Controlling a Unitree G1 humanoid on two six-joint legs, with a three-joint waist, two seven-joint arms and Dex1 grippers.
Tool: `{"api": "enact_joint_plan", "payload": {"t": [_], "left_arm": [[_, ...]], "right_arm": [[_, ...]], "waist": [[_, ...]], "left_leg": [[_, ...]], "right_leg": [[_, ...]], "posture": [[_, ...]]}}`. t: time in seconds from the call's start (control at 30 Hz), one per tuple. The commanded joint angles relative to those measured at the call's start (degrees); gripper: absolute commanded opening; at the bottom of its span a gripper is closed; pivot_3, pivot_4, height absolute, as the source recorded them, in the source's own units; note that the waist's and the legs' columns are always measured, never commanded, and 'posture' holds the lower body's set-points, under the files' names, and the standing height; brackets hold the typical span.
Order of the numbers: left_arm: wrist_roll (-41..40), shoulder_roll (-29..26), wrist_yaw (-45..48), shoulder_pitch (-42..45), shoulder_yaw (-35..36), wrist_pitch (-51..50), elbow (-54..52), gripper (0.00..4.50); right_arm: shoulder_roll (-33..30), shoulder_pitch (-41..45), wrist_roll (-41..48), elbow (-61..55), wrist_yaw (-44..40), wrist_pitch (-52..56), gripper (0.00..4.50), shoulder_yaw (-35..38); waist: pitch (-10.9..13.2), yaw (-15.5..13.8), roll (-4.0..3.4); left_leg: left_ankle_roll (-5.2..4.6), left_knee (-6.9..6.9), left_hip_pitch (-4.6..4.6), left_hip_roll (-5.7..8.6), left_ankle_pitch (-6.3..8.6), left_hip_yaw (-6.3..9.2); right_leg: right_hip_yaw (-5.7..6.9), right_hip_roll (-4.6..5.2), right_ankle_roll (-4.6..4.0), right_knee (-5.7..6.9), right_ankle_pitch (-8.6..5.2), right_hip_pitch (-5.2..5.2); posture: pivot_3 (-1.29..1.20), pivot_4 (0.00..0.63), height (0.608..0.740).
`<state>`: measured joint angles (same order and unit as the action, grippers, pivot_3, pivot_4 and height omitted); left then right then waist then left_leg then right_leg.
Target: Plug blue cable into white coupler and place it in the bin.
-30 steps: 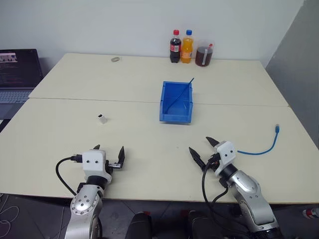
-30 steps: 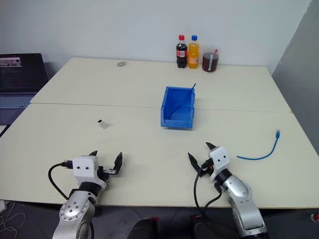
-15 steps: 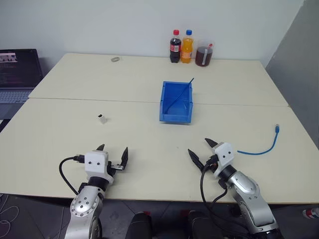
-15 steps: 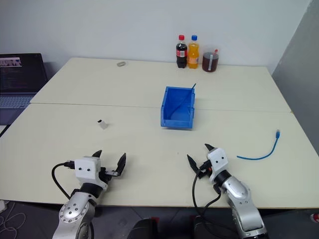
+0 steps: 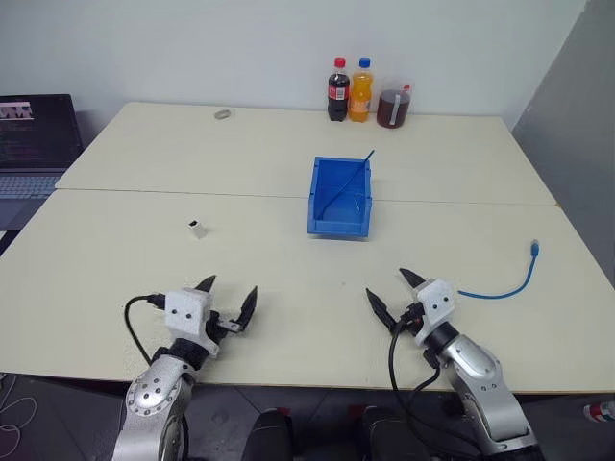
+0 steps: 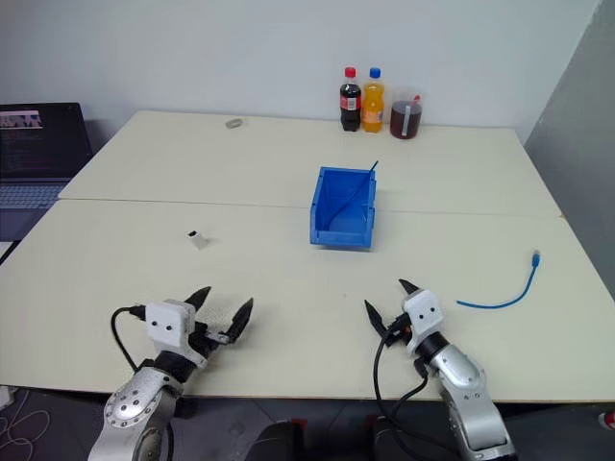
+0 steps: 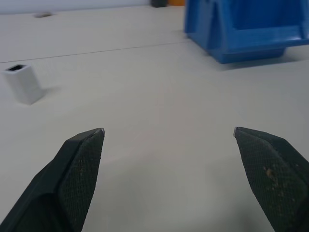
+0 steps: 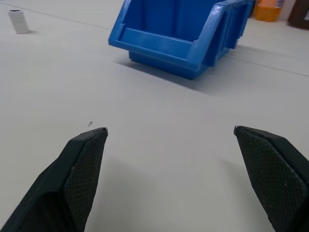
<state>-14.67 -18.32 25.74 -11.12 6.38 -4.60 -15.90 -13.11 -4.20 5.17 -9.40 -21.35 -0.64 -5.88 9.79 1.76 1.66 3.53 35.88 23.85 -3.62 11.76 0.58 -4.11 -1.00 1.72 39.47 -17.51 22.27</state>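
**Cable and coupler lying apart, both pincers spread wide and empty**

The thin, flexible light-blue cable (image 5: 507, 284) is lying in a loose curve on the pale table (image 5: 288, 163), out toward the robot's right edge, with its small plug end (image 5: 534, 248) pointing away from the robot. It is resting free, touching neither the coupler nor the bin.

The tiny white boxy coupler (image 5: 196, 229) is standing upright on the robot's left half of the table, dark opening facing up, well apart from the cable. Between the two, farther from the robot, the open-topped bright blue plastic bin (image 5: 339, 198) is sitting with its lower front lip toward the robot; a straight dark-blue strand (image 5: 350, 182) is leaning inside it, poking over the far rim.

The left gripper (image 5: 230, 300) is hovering low over the near table edge, its two black fingers (image 7: 79, 164) spread wide and grasping nothing; the coupler is lying ahead of it and to its left. The right gripper (image 5: 392, 293) is likewise released, fingers (image 8: 84, 164) splayed and empty, pointing toward the bin's front lip, with the cable just off to its right.

Along the far wall, a dark cola bottle (image 5: 337, 90), an orange soda bottle (image 5: 360, 89) and a jug of reddish-brown liquid (image 5: 392, 106) are standing together. A small flat grey piece (image 5: 222, 114) is lying near the far left, and an open laptop (image 5: 34, 144) is sitting beyond the table's left side.
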Motion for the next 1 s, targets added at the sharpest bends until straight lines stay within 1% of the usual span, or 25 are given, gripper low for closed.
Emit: {"api": "enact_joint_plan", "payload": {"t": [0.03,0.1,0.2,0.3,0.43,0.53,0.67,0.8,0.9,1.0], "left_arm": [[-1.65,-1.84,3.37,5.5,-2.72,-2.08,-3.46,4.5],[-3.43,-3.26,6.59,9.96,-4.7,-4.92,-3.62,4.5],[-6.62,-6.03,13.14,16.04,-7.57,-8.84,-3.45,4.5],[-9.59,-9.8,21.86,22.04,-11.06,-12.38,-3.14,4.5],[-12.19,-12.22,27.82,27.56,-13.71,-16.47,-2.57,4.5],[-12.88,-12.29,29.24,29.94,-14.46,-18.43,-1.94,4.5],[-12.58,-12.26,31.52,32.5,-15.97,-19.46,-1.05,4.5],[-12.09,-11.56,32.97,33.96,-17.33,-19.16,-0.4,4.5],[-11.39,-11.35,33.21,34.13,-17.87,-18.61,-0.12,4.5],[-10.94,-11.16,33.23,33.99,-18.09,-18.3,-0.04,4.5]], "right_arm": [[-1.36,-1.51,0.47,-4.64,2.68,-0.93,4.47,5.64],[-2.82,-3.36,1.45,-7.03,3.07,-0.07,4.47,9.18],[-4.04,-4.91,2.44,-10.2,4.87,2.65,4.47,13.8],[-2.8,-2.48,5.88,-13.5,12.15,13.65,4.47,21.82],[-4.82,2.28,6.08,-14.6,17.76,27.75,4.47,27.42],[-6.55,5.09,5.53,-14.15,19.47,36.07,4.47,28.82],[-9.91,9.62,5.77,-10.42,19.04,45.64,4.47,29.08],[-13.97,16.4,5.91,0.34,16.66,48.9,4.47,28.9],[-15.24,19.85,6.3,6.71,15.99,49.99,4.47,29.9],[-16.24,21.62,6.51,10.71,15.02,50.44,3.92,30.25]], "waist": [[0.0,-0.28,0.0],[0.01,-0.69,-0.01],[-0.02,-0.33,-0.01],[-0.03,0.11,-0.05],[-0.05,0.5,-0.14],[-0.03,0.41,-0.17],[-0.03,0.42,-0.18],[-0.02,0.47,-0.18],[-0.02,0.33,-0.18],[-0.01,0.22,-0.2]], "left_leg": [[0.0,0.01,0.0,0.01,0.0,0.02],[0.0,0.03,0.04,0.06,0.0,0.08],[0.0,0.04,0.03,0.06,0.0,0.02],[0.0,0.02,0.03,0.03,0.0,0.06],[0.0,0.02,-0.05,0.03,-0.01,0.03],[-0.01,0.03,-0.03,0.04,-0.01,0.06],[-0.01,0.02,0.0,0.05,-0.01,0.05],[-0.02,0.03,0.01,0.07,-0.01,0.02],[-0.03,0.03,0.01,0.06,0.0,0.02],[-0.04,-0.01,0.03,0.06,0.0,0.03]], "right_leg": [[0.01,0.0,0.01,0.0,0.0,-0.01],[0.07,0.02,0.01,0.0,0.01,-0.01],[0.03,0.02,0.05,-0.01,0.03,-0.05],[0.04,-0.03,0.04,0.01,0.03,-0.03],[-0.02,-0.05,0.03,0.1,0.02,-0.04],[0.01,-0.06,-0.01,0.16,0.0,-0.01],[-0.01,-0.06,-0.03,0.14,-0.01,0.0],[-0.02,-0.05,-0.01,0.1,0.0,-0.01],[-0.01,-0.07,-0.02,0.08,-0.01,-0.01],[-0.02,-0.09,-0.06,0.06,-0.03,0.0]], "posture": [[0.0,0.15,0.74],[0.0,0.15,0.74],[0.0,0.15,0.74],[0.0,0.15,0.74],[0.0,0.15,0.74],[0.0,0.15,0.74],[0.0,0.15,0.74],[0.0,0.15,0.74],[0.0,0.15,0.74],[0.0,0.15,0.74]]}}
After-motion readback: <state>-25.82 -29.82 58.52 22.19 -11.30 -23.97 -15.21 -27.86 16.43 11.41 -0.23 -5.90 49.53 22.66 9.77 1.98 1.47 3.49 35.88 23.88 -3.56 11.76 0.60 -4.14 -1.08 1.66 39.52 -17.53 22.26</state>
